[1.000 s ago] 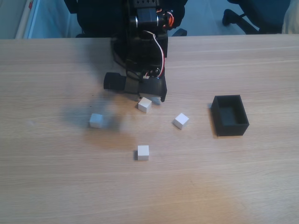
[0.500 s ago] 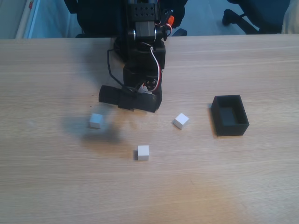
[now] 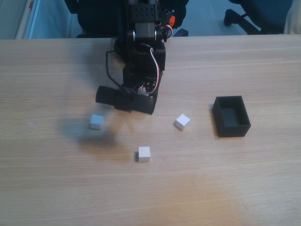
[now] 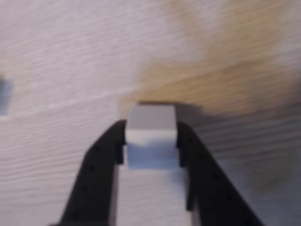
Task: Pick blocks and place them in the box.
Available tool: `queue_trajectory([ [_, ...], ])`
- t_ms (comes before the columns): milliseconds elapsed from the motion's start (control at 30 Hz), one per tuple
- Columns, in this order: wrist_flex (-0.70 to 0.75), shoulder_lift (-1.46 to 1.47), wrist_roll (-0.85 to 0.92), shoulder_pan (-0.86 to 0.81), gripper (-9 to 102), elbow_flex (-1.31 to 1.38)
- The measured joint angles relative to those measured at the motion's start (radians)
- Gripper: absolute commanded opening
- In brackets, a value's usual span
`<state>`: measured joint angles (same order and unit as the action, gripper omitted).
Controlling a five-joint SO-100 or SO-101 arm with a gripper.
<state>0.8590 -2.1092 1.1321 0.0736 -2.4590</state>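
In the wrist view a white block [image 4: 151, 136] sits clamped between my gripper's [image 4: 151, 143] two black fingers, above the wooden table. In the fixed view the black arm leans over the table's middle and the gripper head [image 3: 136, 104] hides that block. Three more white blocks lie on the table: one at the left [image 3: 96, 122], one at the front [image 3: 144, 154], one tilted to the right [image 3: 182, 122]. The black open-topped box [image 3: 241, 127] stands at the right, apart from the arm, with nothing showing inside.
The wooden table [image 3: 211, 188] runs wide to the front and both sides. The arm's base [image 3: 141, 28] stands at the far edge. A dark chair base [image 3: 244, 14] sits on the floor behind the table at the upper right.
The gripper came down over the block near the arm and closed on it. The head has since shifted slightly left and down, and that block is no longer seen on the table.
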Motion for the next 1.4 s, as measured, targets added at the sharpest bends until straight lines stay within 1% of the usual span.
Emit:
queue_trajectory([
  [133, 0.071, -0.118, -0.018, 0.106, 0, 0.057],
  [333, 0.144, -0.186, -0.072, 0.356, 0, 0.184],
  [467, 0.176, -0.115, -0.109, 0.499, 0, 0.298],
  [667, 0.175, 0.025, -0.156, 0.609, 1, 0.456],
  [733, 0.175, 0.078, -0.169, 0.637, 1, 0.499],
  [933, 0.172, 0.235, -0.204, 0.650, 5, 0.618],
  [1000, 0.170, 0.279, -0.215, 0.657, 12, 0.661],
  [1100, 0.169, 0.336, -0.230, 0.658, 16, 0.719],
  [1167, 0.169, 0.357, -0.235, 0.657, 18, 0.755],
  [1300, 0.166, 0.382, -0.236, 0.672, 16, 0.790],
  [1400, 0.167, 0.385, -0.236, 0.675, 7, 0.793],
])
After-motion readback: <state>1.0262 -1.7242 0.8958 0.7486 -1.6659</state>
